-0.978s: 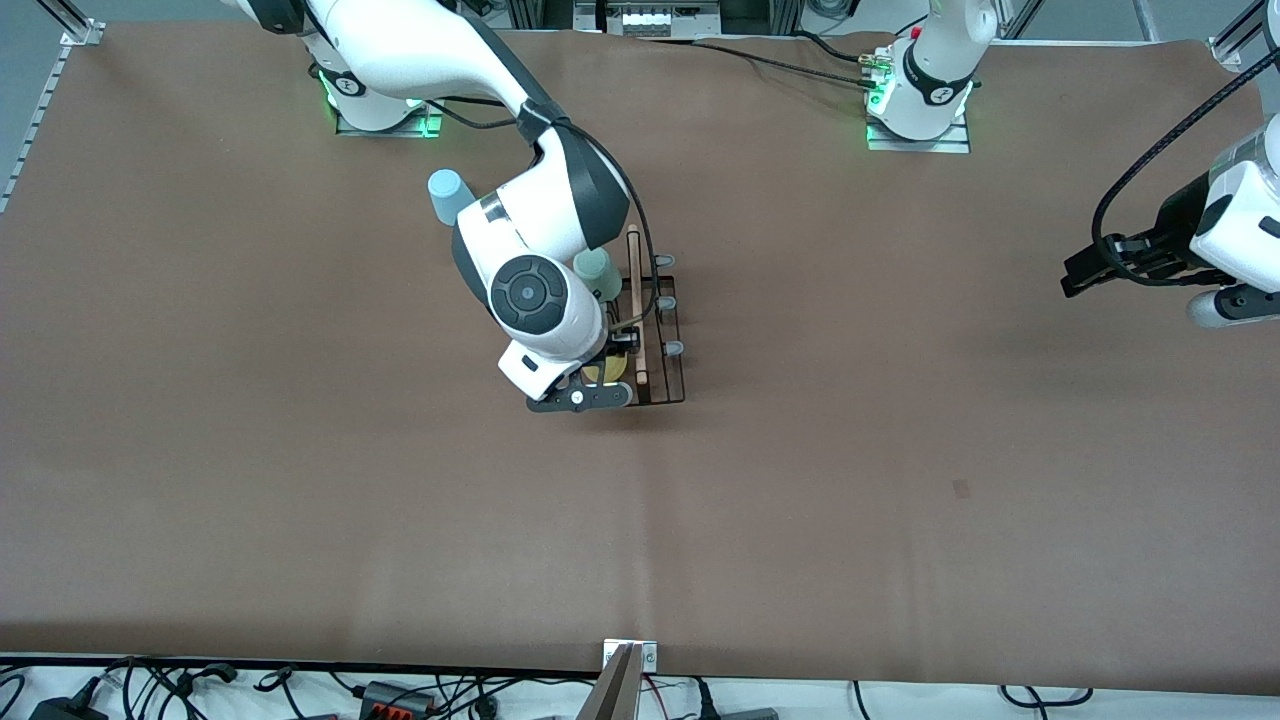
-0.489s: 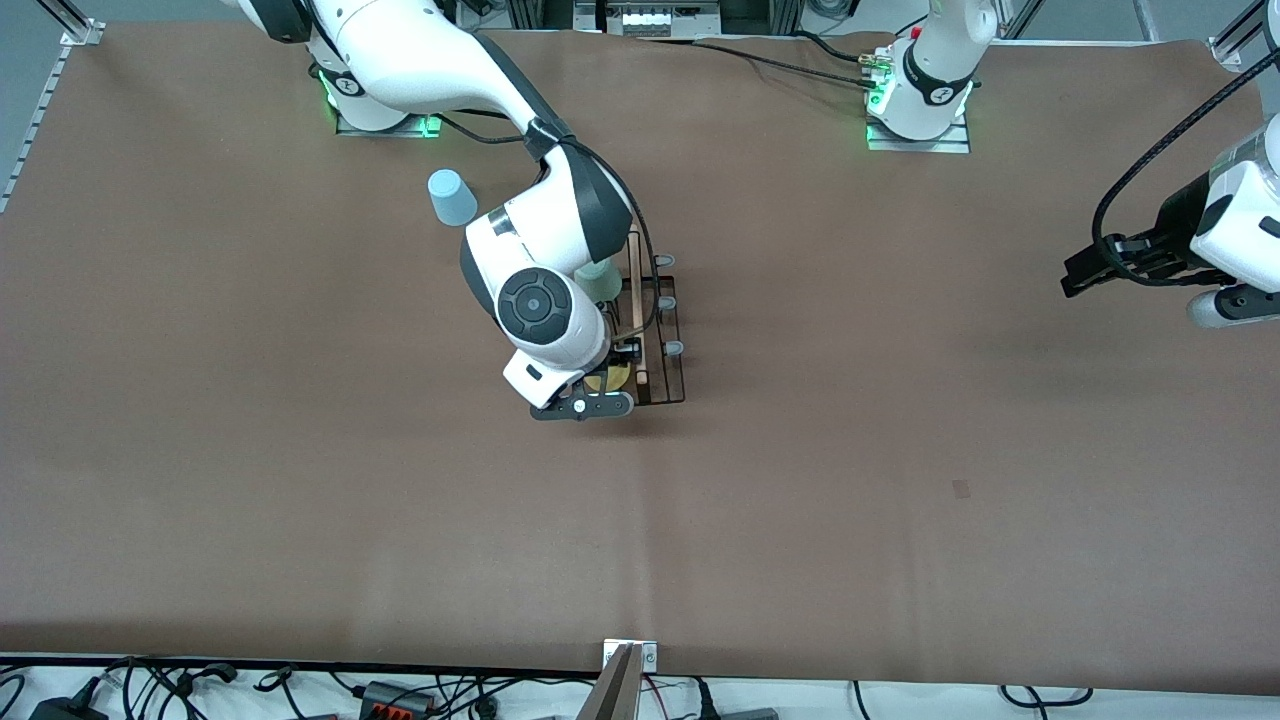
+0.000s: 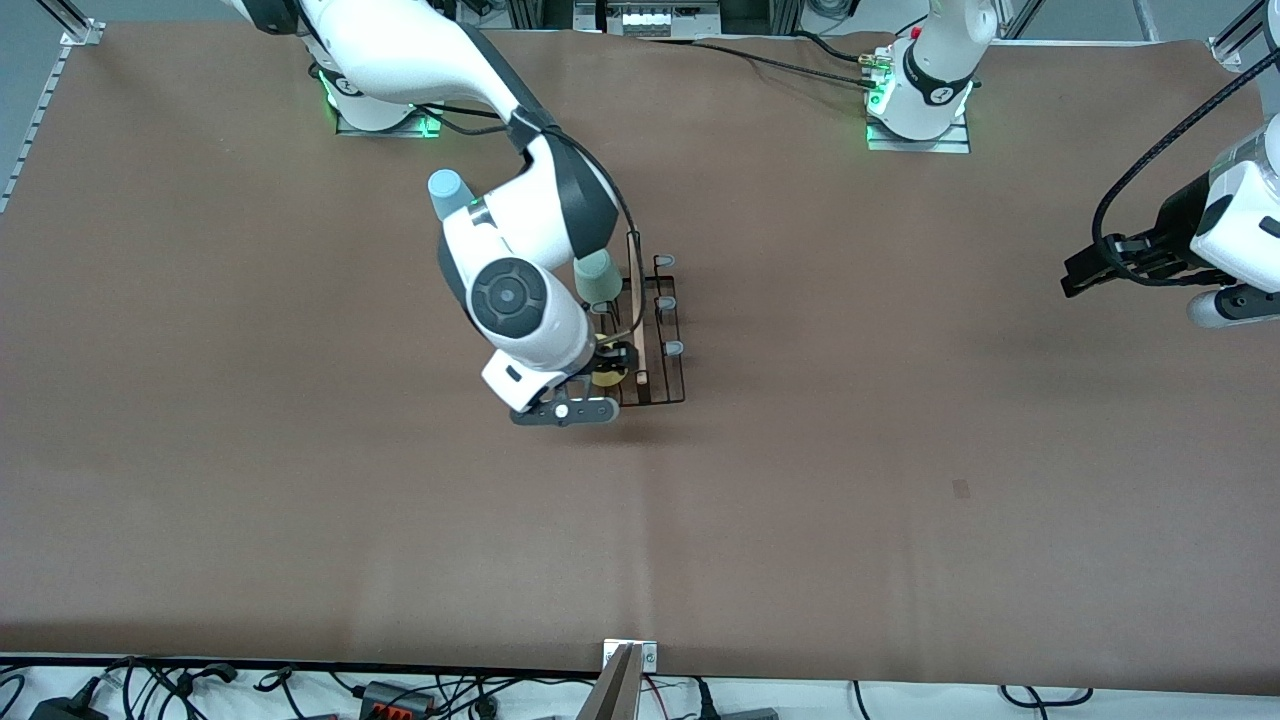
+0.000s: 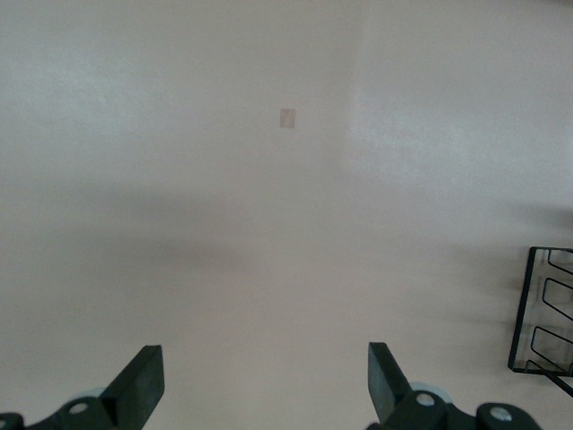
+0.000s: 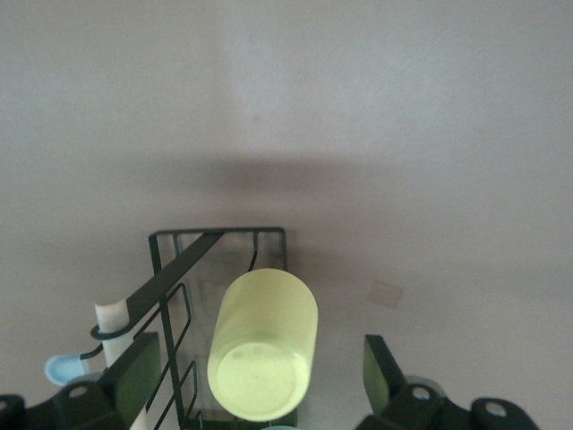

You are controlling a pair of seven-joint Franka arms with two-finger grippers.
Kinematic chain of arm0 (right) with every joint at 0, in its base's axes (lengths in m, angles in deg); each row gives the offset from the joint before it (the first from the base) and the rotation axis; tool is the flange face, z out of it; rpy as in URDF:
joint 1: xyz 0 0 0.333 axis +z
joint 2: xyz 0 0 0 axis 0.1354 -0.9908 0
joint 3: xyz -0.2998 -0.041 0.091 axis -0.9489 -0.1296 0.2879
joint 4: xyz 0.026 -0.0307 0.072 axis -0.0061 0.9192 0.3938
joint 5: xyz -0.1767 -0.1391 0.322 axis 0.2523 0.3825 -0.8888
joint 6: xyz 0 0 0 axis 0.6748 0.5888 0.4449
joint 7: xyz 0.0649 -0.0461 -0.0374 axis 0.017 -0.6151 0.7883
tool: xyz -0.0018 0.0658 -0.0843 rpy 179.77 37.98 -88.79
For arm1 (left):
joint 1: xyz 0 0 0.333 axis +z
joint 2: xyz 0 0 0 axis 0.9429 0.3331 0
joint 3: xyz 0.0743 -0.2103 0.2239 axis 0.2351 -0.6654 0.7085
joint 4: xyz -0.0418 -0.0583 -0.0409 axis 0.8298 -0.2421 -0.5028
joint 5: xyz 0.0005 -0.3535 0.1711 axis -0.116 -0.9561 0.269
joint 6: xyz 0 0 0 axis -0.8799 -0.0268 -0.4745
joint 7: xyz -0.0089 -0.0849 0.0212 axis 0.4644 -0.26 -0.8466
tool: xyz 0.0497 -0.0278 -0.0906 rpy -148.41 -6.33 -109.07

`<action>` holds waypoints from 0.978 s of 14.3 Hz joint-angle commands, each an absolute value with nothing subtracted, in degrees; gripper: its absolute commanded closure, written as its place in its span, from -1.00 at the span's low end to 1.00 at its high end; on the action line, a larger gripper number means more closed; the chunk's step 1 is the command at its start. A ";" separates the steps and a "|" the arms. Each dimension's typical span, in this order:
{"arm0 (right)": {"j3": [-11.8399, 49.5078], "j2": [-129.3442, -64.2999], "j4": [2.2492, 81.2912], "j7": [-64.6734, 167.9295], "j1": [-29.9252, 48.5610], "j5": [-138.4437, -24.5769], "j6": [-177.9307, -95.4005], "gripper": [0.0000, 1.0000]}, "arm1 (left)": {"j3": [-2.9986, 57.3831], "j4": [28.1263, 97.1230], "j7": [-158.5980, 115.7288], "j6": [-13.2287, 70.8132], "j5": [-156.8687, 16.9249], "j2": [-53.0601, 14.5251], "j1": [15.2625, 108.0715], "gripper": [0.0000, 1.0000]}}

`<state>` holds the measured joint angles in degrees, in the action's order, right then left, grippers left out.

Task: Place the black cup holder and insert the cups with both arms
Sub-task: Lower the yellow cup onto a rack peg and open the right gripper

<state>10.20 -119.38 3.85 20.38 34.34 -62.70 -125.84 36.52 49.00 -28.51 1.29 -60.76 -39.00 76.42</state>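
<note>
Front view shows a big brown table [image 3: 900, 520] with cables [image 3: 200, 690] lying along the edge nearest the camera and green lights at the two arm bases. A small dark mark [image 3: 961, 488] sits on the brown top, toward the left arm's end. Near the middle of the table stands the black cup holder [image 3: 668, 345], a thin wire rack with a light wooden rod on top and grey-blue caps on its prongs. A pale green cup [image 3: 597, 275] sits upside down on the rack, at the end farther from the camera. A yellow cup [image 5: 264, 345] sits upside down on the rack too, at the end nearer the camera. A light blue cup [image 3: 445, 192] stands on the table, upside down, farther from the camera than the rack and toward the right arm's end. The right gripper [image 5: 260, 381] hangs over the yellow cup, with its fingers spread wide on both sides of the cup and not pinching it. The left gripper [image 4: 264, 390] waits up in the air over bare table at the left arm's end, fingers wide apart, holding nothing.
</note>
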 commanded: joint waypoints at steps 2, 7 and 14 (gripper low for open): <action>6.80 -115.55 4.10 20.58 34.14 -62.24 -122.04 -1.00 | 36.47 50.10 -28.52 1.28 -60.01 -40.14 76.61 -1.00; -0.13 -111.77 4.10 21.11 34.06 -62.24 -118.44 -1.00 | 36.47 50.19 -28.52 1.19 -60.01 -40.14 76.61 -1.00; -7.71 -107.64 4.27 27.86 29.06 -63.03 -113.95 -1.00 | 36.47 50.19 -28.43 1.19 -60.01 -40.14 76.61 -1.00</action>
